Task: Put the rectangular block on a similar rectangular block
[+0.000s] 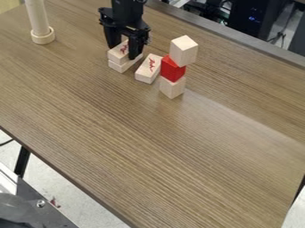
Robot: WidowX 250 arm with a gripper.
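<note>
Clamped across its long sides, the black two-finger hand [122, 52] has the upper pale wooden rectangular block [117, 54] on top of the matching lower pale wooden block [117, 66]. The placing looks nearly done: square up the ends, check that the upper block sits flat, then part the fingers evenly and lift straight up, since a sideways drag could skew it. Just beside the pair lies a third pale rectangular block [147, 68]; next to that, a tower with a red cube [173, 68] between two plain wooden cubes could topple if the wrist swings that way. A cream round post [39, 20] stands on the wood-grain surface [119, 133].
</note>
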